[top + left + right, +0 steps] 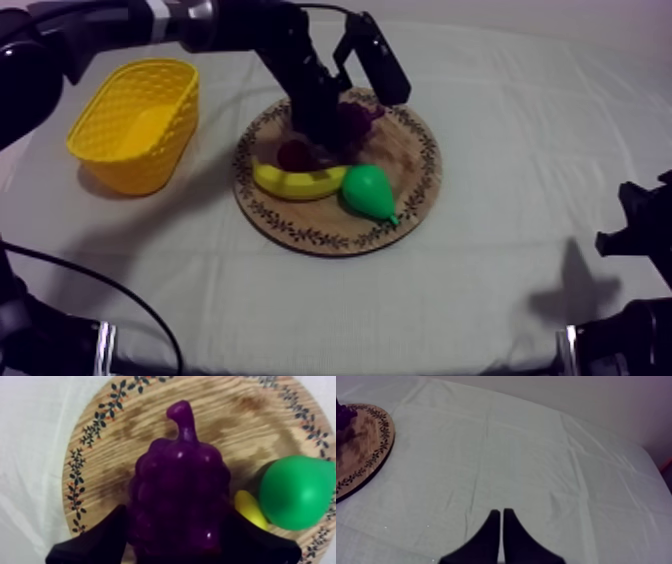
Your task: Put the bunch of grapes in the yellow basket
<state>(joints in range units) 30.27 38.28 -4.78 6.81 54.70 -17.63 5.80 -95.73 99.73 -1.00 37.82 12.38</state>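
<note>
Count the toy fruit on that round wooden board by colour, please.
Purple: 1, the bunch of grapes
Yellow: 1, the banana
Green: 1, the pear
Red: 1, the small red fruit
Total: 4

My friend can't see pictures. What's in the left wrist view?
Purple grapes sit on the board, with the left gripper closed against their two sides. A green pear and the tip of a yellow banana lie beside the grapes on the board, and white cloth shows around it.
</note>
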